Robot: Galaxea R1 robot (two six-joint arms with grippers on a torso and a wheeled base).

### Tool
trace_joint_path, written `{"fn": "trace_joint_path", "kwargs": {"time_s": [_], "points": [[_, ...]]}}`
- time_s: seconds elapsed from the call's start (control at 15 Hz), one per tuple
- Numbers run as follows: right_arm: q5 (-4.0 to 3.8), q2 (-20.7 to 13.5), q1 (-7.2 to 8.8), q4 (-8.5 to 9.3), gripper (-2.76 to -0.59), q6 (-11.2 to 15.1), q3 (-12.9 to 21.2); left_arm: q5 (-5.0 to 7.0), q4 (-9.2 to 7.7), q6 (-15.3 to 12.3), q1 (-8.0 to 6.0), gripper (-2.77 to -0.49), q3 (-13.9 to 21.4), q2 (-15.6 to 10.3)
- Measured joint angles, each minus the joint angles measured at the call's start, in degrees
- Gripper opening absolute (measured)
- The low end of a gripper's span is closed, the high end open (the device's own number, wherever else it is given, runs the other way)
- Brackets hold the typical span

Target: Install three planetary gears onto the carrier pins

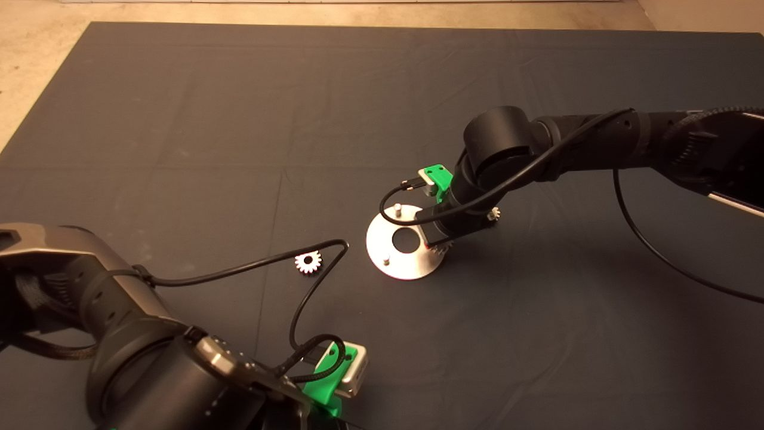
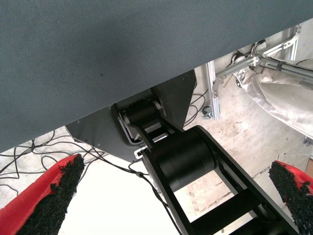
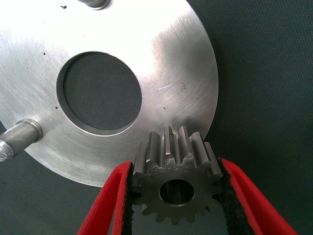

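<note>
The shiny round carrier disc [image 1: 382,245] lies mid-mat, with two carrier pins [image 1: 397,208] [image 1: 387,260] standing bare on it. My right gripper [image 1: 437,246] reaches down at the disc's right rim and is shut on one planetary gear [image 3: 173,169], held between the red fingers [image 3: 110,200] over the disc's edge [image 3: 195,63]. The third pin is hidden beneath this gear and gripper. A second gear [image 1: 308,261] lies flat on the mat left of the disc. Another gear [image 1: 493,214] lies just right of the right wrist. My left gripper [image 2: 171,196] waits open at the lower left.
A black cable [image 1: 250,263] from the left arm loops over the mat beside the loose left gear. The left wrist view looks past the mat's edge [image 2: 146,83] to the robot's base, cables and floor.
</note>
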Motion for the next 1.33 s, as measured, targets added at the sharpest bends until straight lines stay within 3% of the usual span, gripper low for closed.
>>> {"fn": "trace_joint_path", "kwargs": {"time_s": [0.87,1.2,1.33], "points": [[0.00,0.0,0.17,-0.02,-2.18,0.0,0.0,0.00,0.01,0.0,0.00,-0.50,0.0,0.0],[-0.02,0.0,0.18,-0.05,-1.93,0.0,0.0,0.00,0.06,0.0,0.00,-0.50,0.0,0.0],[0.00,-0.5,1.11,-0.02,-1.90,0.0,0.0,0.00,0.23,0.0,0.00,-0.50,0.0,0.0]]}}
